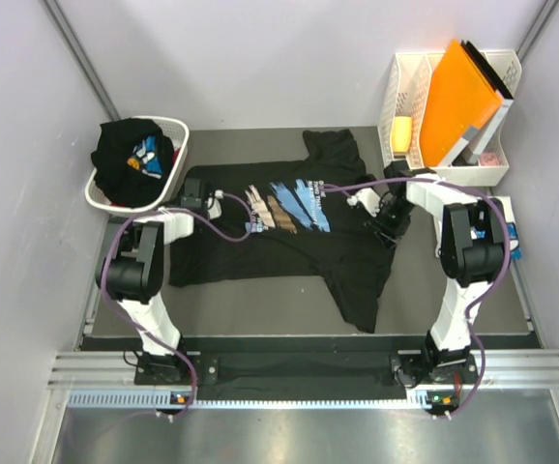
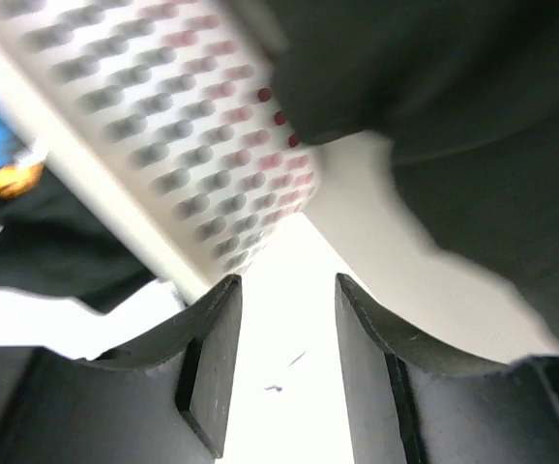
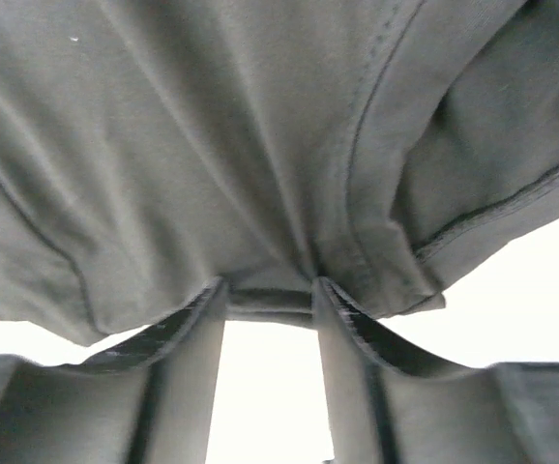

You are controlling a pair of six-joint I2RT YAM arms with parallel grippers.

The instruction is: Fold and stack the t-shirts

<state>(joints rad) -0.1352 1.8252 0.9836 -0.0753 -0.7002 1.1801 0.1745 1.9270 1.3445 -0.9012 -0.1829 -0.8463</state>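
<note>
T-shirt (image 1: 289,253), black with a brush-stroke print, lies spread across the middle of the worktop (image 1: 260,302). Left tool (image 2: 286,285) stands part open, nothing between its jaws, at the shirt's left edge. It is just beside the white basket (image 2: 163,145) in the far left corner, which holds more dark tees (image 1: 125,155). Right tool (image 3: 270,288) is likewise part open at the shirt's right edge, a seamed fold bunched across its tips. If that fold snags as the tool lifts, the spread would rumple; a left swing could knock the basket.
</note>
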